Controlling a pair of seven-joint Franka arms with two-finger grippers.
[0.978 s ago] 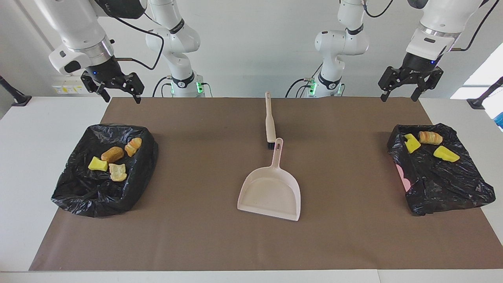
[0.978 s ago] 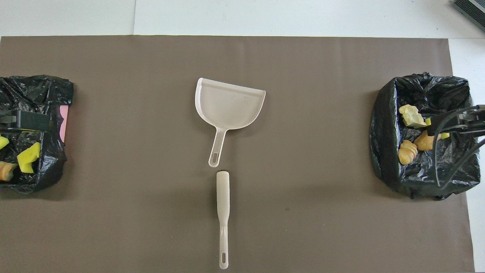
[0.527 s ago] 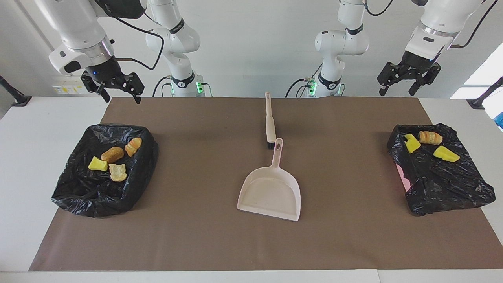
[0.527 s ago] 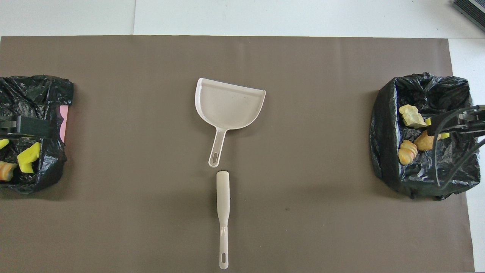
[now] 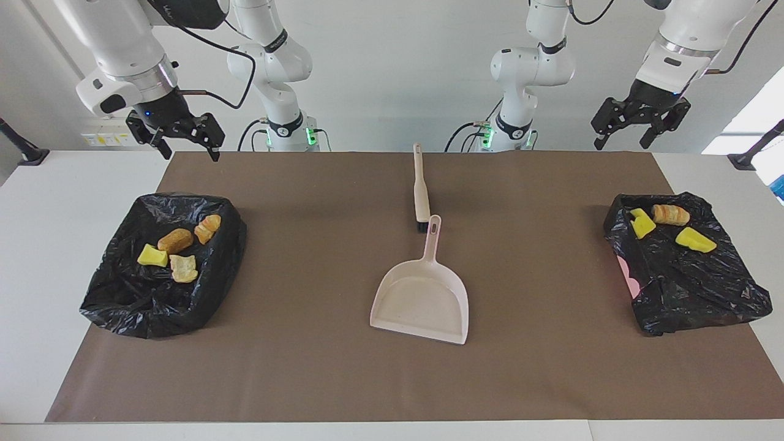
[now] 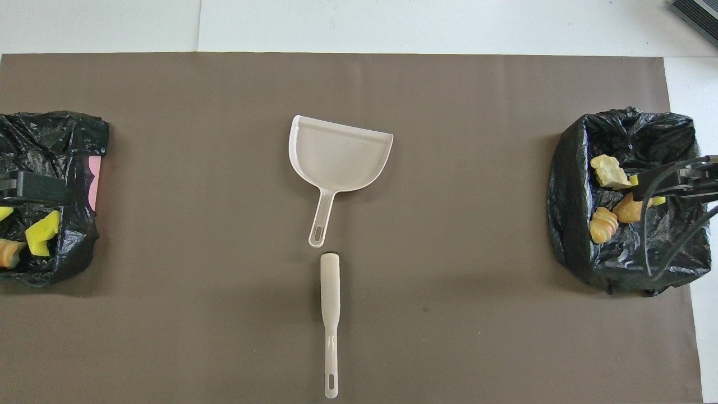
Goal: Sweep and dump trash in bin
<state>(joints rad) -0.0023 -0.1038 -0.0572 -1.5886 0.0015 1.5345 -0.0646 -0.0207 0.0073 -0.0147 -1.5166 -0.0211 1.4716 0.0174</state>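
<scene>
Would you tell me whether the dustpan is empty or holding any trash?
Empty: the dustpan shows only its bare pale inside in both views.

From my station I see a white worktop (image 5: 79,202) with a large brown mat (image 5: 343,282) spread over most of it, white margins showing at both ends and along the edge farthest from the robots. A plain pale wall (image 5: 392,67) rises at the robots' end. A strip of wall sockets (image 5: 105,139) sits low on it toward the right arm's end. Bright daylight comes through a window (image 5: 753,122) at the left arm's end. Black clamp feet (image 5: 24,150) rest on the worktop's corners.
</scene>
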